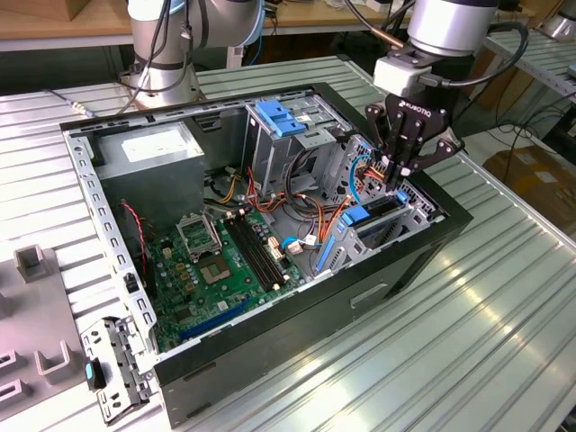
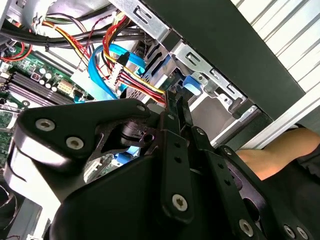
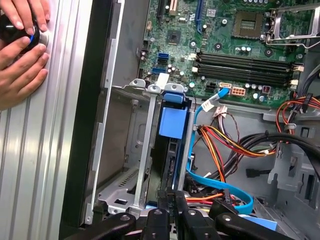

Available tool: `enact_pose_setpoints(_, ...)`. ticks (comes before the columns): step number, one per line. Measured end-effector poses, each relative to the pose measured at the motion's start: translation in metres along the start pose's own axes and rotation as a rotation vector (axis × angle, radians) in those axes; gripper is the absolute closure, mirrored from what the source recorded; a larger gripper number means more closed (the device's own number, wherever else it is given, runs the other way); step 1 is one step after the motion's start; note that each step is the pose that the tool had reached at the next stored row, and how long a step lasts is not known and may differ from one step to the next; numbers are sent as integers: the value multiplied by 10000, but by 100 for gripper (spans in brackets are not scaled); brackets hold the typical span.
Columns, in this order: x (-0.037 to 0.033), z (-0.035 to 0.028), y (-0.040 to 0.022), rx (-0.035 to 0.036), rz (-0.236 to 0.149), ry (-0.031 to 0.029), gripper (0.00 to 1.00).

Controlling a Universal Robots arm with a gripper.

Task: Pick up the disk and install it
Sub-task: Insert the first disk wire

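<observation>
The disk (image 3: pixel 172 150) sits in its slot in the computer case (image 1: pixel 396 261). The gripper (image 1: pixel 396 175) pinches its top edge, fingers narrow.

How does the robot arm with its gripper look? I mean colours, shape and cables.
The arm is silver-grey and tubular, with a pale grey block at the wrist and a black cable looping beside it. The gripper is matte black, built of flat linkage bars joined by silver screws, with white lettering on its body. A second grey arm with blue joint caps stands behind.
</observation>
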State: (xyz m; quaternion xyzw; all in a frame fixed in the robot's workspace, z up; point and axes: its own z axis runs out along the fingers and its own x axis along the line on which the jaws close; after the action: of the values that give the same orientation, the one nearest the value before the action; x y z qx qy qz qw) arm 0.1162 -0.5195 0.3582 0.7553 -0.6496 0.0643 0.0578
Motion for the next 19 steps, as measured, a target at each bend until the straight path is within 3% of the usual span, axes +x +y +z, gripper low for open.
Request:
enact_pose_setpoints(7,3,10,1,-31,187,-5,84)
enact_pose_setpoints(19,26,53,44,-32,186,-5,84)
